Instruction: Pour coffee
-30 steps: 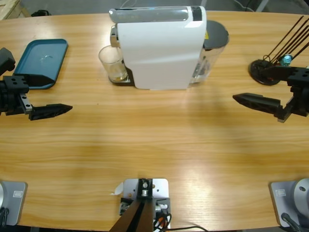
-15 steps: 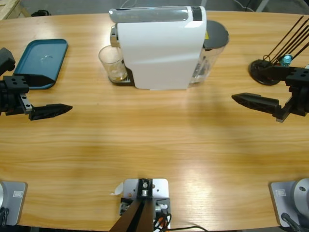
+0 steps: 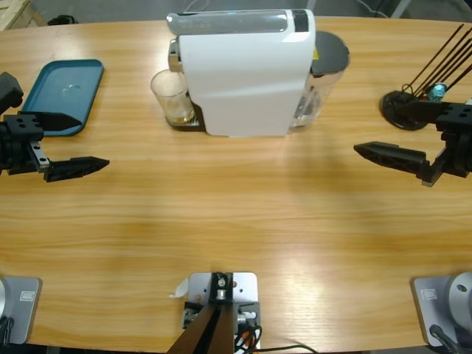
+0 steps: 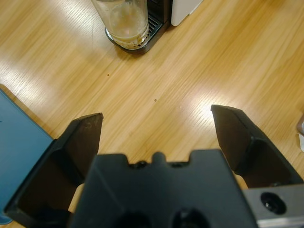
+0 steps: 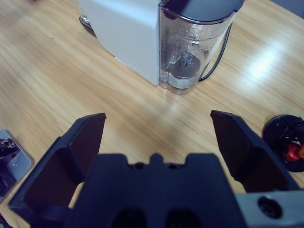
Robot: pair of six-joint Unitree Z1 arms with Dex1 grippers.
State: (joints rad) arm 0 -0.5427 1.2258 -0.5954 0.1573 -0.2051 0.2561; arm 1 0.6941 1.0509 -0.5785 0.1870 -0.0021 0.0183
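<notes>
Wooden table [image 3: 236, 221] – both tools spread (nothing held), tumbler empty

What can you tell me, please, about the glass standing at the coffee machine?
The glass is a small clear tumbler, upright and empty. It stands on the black drip tray at the left end of the white coffee machine, close beside its body. Nothing grips it: the left hand hovers apart from it, jaws open, with bare wooden table between them.
</notes>
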